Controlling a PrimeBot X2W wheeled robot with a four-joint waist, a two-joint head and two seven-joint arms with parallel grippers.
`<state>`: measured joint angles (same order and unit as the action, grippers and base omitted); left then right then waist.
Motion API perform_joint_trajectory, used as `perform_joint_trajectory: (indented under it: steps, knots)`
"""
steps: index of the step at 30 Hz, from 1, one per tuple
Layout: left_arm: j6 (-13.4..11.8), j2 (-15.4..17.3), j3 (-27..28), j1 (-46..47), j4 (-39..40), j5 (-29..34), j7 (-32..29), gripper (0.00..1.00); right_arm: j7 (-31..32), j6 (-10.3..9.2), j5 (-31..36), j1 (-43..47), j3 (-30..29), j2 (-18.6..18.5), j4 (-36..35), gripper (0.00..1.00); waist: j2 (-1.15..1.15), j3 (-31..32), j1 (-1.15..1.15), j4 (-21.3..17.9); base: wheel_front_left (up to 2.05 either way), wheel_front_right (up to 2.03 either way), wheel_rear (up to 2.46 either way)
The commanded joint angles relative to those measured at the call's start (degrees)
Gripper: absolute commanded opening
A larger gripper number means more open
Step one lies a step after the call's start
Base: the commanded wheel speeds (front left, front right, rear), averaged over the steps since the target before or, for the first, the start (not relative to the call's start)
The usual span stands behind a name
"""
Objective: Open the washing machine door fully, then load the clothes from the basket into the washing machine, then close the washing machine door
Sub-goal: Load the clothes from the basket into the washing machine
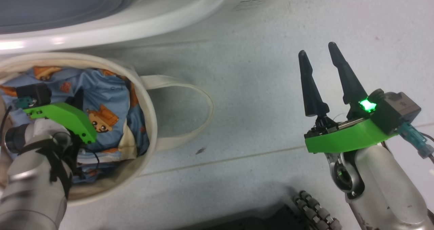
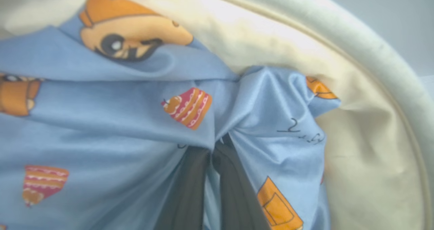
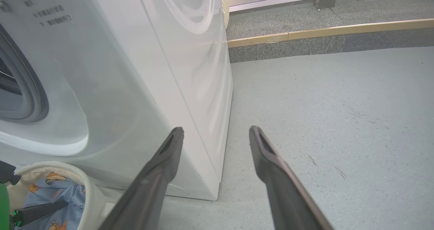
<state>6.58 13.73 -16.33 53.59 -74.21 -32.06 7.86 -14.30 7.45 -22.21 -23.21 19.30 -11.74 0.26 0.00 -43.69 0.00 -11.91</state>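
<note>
On your left, the basket (image 1: 152, 121) sits on the floor (image 1: 254, 104), just in front of the washing machine (image 1: 142, 26). The clothes (image 1: 101, 87) are all inside it, so nothing is loaded yet. Your left gripper (image 2: 214, 147) is down in the basket, with its two fingers (image 2: 190, 182) pressed together on a bunch of the clothes.

The cloth is soft, shiny and light blue. It has orange bears and little cakes on it, and it wrinkles up around the fingers.

The machine's round mouth (image 3: 20, 87) looks open, so the door step seems done. You have yet to lift the clothes, put them in and shut the door.

On your right, the right gripper (image 1: 317, 48) hangs over the floor with its fingers apart, holding nothing.
</note>
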Motion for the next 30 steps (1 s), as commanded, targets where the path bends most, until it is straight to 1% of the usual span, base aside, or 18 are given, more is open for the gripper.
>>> perform_joint_trajectory:
  steps: [1, 5, 6, 9, 15, 19, 22, 30]
  knots:
    - [0.3, 1.5, 0.3, -1.5, 0.3, -0.6, 1.4, 0.00, -0.7, 0.03, -0.5, 1.9, 1.0, -0.1, -0.9, 1.00, 0.00, 1.8, 0.00, 0.8, 0.00, 0.00, 0.00]
    - [0.7, 0.3, 0.2, -3.2, 0.3, -1.7, 4.0, 0.00, -0.7, 0.03, -1.4, 1.4, 2.0, -0.1, 0.8, 1.00, 0.00, 5.6, 0.00, 2.0, 0.00, 0.00, 0.00]
    - [0.7, 0.3, 0.2, -3.2, 0.3, -1.7, 4.0, 0.00, -0.7, 0.03, -1.4, 1.4, 2.0, -0.1, 0.8, 1.00, 0.00, 5.6, 0.00, 2.0, 0.00, 0.00, 0.00]
    - [0.8, -0.6, -0.2, -5.0, 0.9, -2.2, 5.5, 0.00, -0.7, 0.03, -2.4, 1.3, 2.9, -0.1, 2.6, 1.00, 0.00, 9.1, 0.00, 3.2, 0.00, 0.00, 0.00]
    - [0.9, -1.9, -3.1, -9.5, 5.7, -4.0, 6.8, 0.00, -0.7, 0.03, -4.7, 1.5, 5.0, -0.9, 5.8, 1.00, 0.00, 16.0, 0.00, 6.2, 0.00, 0.00, 0.00]
    - [0.9, -1.6, -4.6, -12.7, 9.2, -5.4, 7.1, 0.00, -0.7, 0.03, -6.2, 2.2, 5.8, -1.3, 7.4, 1.00, 0.00, 20.4, 0.00, 8.1, 0.00, 0.00, 0.00]
    - [0.9, -1.0, -4.7, -15.2, 13.0, -5.8, 7.1, 0.00, -0.7, 0.03, -7.2, 3.0, 6.2, -1.6, 8.4, 1.00, 0.00, 23.7, 0.00, 9.4, 0.00, 0.00, 0.00]
    - [0.9, 0.0, -2.7, -21.5, 23.8, -3.6, 7.1, 0.00, -0.7, 0.03, -9.7, 6.2, 6.3, -1.8, 10.0, 1.00, 0.00, 32.0, 0.00, 12.3, 0.00, 0.00, 0.00]
